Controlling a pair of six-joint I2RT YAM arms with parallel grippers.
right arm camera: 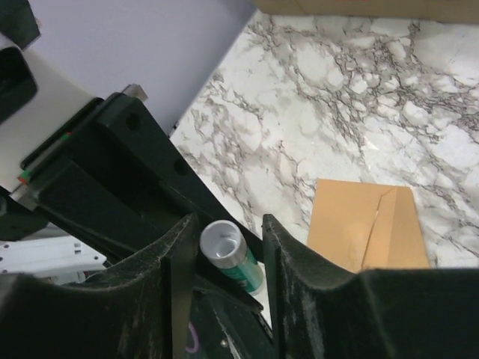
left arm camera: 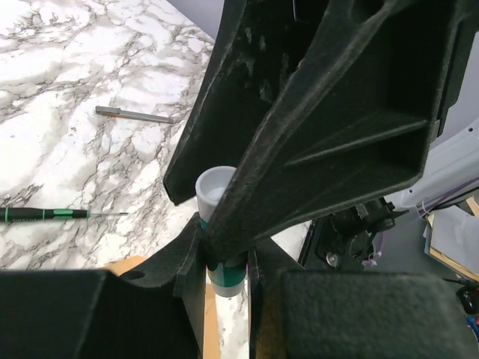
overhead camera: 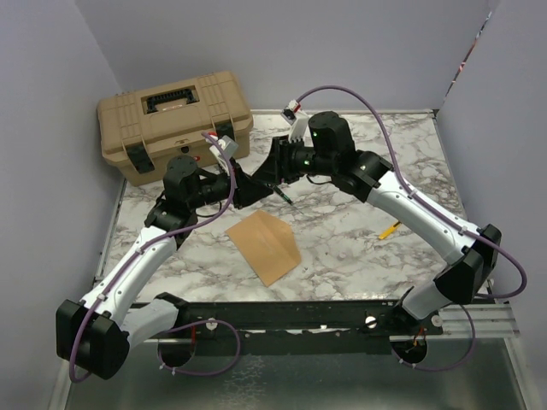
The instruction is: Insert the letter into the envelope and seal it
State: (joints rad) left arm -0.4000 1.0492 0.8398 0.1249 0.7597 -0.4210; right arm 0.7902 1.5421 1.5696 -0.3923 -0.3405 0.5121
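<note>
The right gripper (right arm camera: 228, 226), jaws parted, straddles 1 small green tube (right arm camera: 238, 263) clamped by the left gripper (overhead camera: 254, 190) over mid-table (overhead camera: 363, 256), the envelope (overhead camera: 266, 246) lying flat just nearer.

Two grippers: the left gripper (left arm camera: 224, 262) and the right gripper (right arm camera: 228, 228). One glue stick (right arm camera: 227, 248) stands between the fingers of both. One envelope (overhead camera: 265, 246) lies flat near both pairs of fingers, apart from them. One green-handled screwdriver (left arm camera: 45, 214) and one thin grey metal rod (left arm camera: 135, 114) lie off to the right of the left fingers. One tan case (overhead camera: 175, 124) stands near the left fingers, on the side away from the right ones. One small yellow item (overhead camera: 389, 229), too small to identify, lies well apart from all fingers.
</note>
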